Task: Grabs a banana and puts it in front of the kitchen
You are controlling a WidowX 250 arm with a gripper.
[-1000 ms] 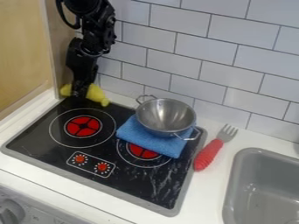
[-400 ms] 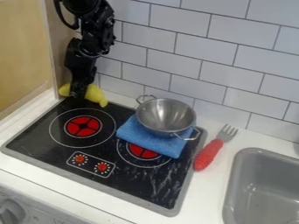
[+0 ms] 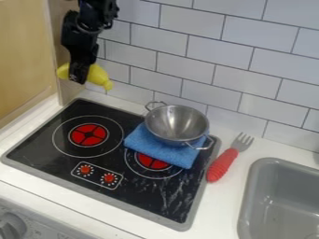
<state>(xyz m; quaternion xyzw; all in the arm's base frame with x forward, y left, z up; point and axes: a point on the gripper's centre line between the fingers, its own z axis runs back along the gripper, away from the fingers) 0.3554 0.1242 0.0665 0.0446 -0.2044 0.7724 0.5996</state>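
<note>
Banana [image 3: 98, 76] hangs crosswise, gripped by the end effector [image 3: 78, 77], its ends jutting out either side.

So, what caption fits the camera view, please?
A black robot hand holds a yellow banana above the black stove's far corner.

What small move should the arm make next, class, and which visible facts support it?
Most likely, carry the banana forward over the uncovered burner toward the counter strip before the stove, since the gripper holds it raised by the tiled wall and the metal bowl stands aside from that path.
</note>
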